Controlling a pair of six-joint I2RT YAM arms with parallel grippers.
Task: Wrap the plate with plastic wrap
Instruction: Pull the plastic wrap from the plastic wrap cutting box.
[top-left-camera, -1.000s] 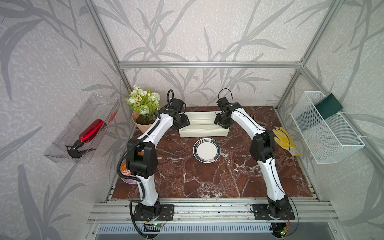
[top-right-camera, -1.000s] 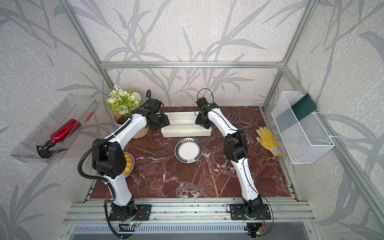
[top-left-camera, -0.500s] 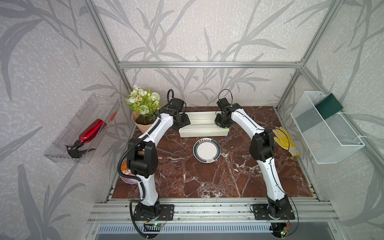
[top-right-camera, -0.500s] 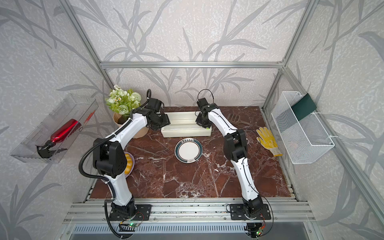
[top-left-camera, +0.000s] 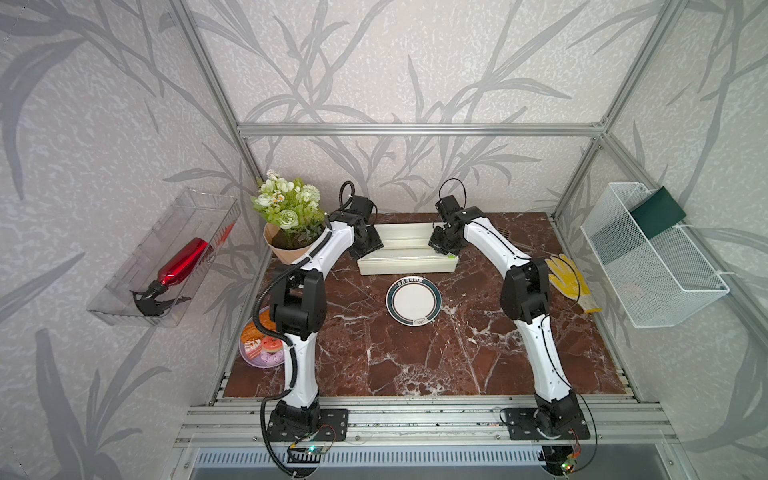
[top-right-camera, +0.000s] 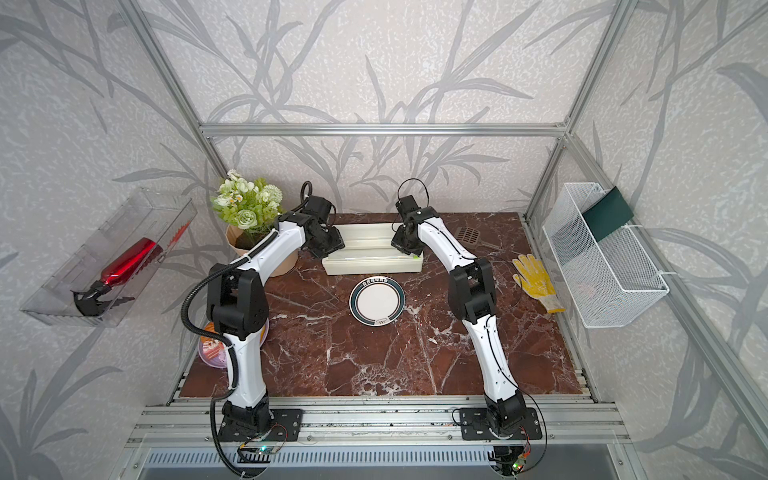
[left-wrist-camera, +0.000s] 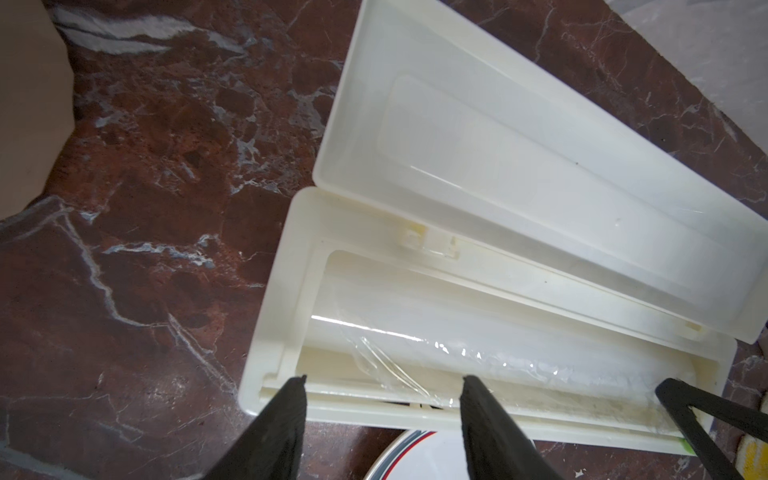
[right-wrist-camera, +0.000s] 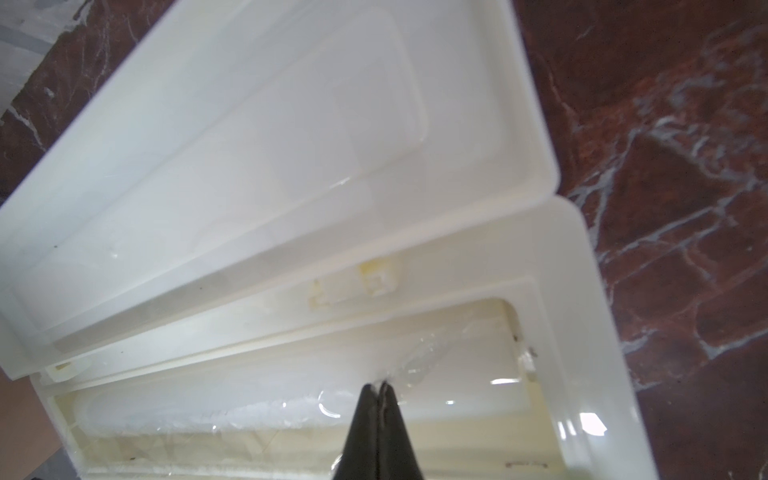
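Observation:
The plate (top-left-camera: 413, 300) (top-right-camera: 377, 302), white with a dark teal rim, lies on the marble just in front of the cream dispenser box (top-left-camera: 407, 254) (top-right-camera: 372, 254), whose lid lies open toward the back. Inside the box the plastic wrap (left-wrist-camera: 478, 353) (right-wrist-camera: 232, 411) sits as a glossy roll with a loose crinkled edge. My left gripper (left-wrist-camera: 384, 384) (top-left-camera: 368, 248) hovers open over the box's left end, with the loose film edge between its fingers but untouched. My right gripper (right-wrist-camera: 378, 386) (top-left-camera: 442, 248) is shut on the plastic wrap near the box's right end, the film bunched at its tips.
A potted flower (top-left-camera: 291, 237) stands at the back left beside the left arm. A purple plate of pastries (top-left-camera: 259, 351) sits at the left edge. A yellow glove (top-left-camera: 569, 278) lies to the right. A wire basket (top-left-camera: 648, 257) and a clear bin with a red bottle (top-left-camera: 178, 266) hang on the side walls.
My right gripper's jaws have come together on the film inside the box. The left gripper's fingers have narrowed a little. Both arms have hardly moved.

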